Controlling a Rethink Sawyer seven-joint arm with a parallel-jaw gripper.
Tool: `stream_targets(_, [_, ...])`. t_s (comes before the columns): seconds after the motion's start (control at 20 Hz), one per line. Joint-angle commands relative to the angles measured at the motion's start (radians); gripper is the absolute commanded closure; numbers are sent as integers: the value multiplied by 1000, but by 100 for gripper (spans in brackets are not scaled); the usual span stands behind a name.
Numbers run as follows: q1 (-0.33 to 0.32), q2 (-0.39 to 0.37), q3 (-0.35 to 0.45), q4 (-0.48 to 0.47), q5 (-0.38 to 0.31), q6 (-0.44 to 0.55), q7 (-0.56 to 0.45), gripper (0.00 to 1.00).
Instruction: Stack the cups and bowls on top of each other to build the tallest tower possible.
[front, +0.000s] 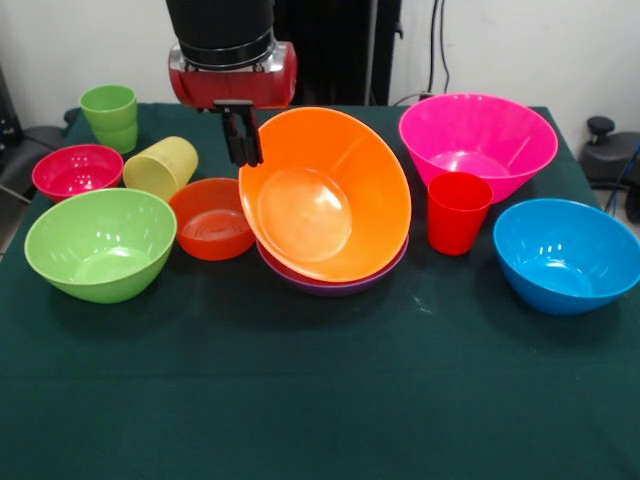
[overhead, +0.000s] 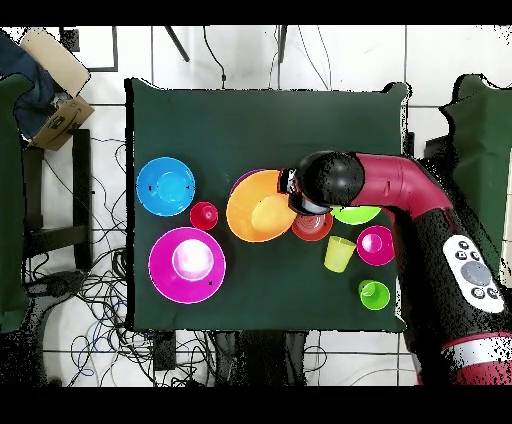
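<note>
My gripper (front: 243, 140) is shut on the upper left rim of the large orange bowl (front: 325, 200), which is tilted with its opening toward the camera. The orange bowl's lower edge rests in the purple bowl (front: 330, 285) at the table's middle. The pink bowl (front: 478, 140), blue bowl (front: 565, 253) and lime-green bowl (front: 100, 243) stand apart. The small red-orange bowl (front: 212, 218) and magenta bowl (front: 77, 170) sit at the left. The red cup (front: 458, 212) stands upright, the green cup (front: 110, 115) stands at the far left, and the pale yellow cup (front: 160, 167) lies on its side.
In the overhead view my arm (overhead: 400, 190) covers the gripper and part of the lime-green bowl (overhead: 358, 214). The orange bowl (overhead: 260, 205) lies between the red cup (overhead: 204, 215) and the red-orange bowl (overhead: 312, 228). The green tablecloth (front: 320, 400) has bare room at its front.
</note>
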Motion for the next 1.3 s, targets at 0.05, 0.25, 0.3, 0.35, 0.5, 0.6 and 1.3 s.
stream_targets(0.05, [1,32,-13,44,-80,20,-133,100])
stream_targets(0.25, [3,27,-14,48,-82,22,-130,100])
stream_targets(0.3, [5,31,-15,43,-84,22,-130,100])
stream_targets(0.35, [5,33,-15,41,-84,24,-131,100])
stream_targets(0.5, [8,30,-17,37,-87,33,-134,100])
stream_targets(0.6, [7,29,-17,36,-83,35,-131,100])
stream_targets(1.3, [16,22,-21,41,-82,32,-116,100])
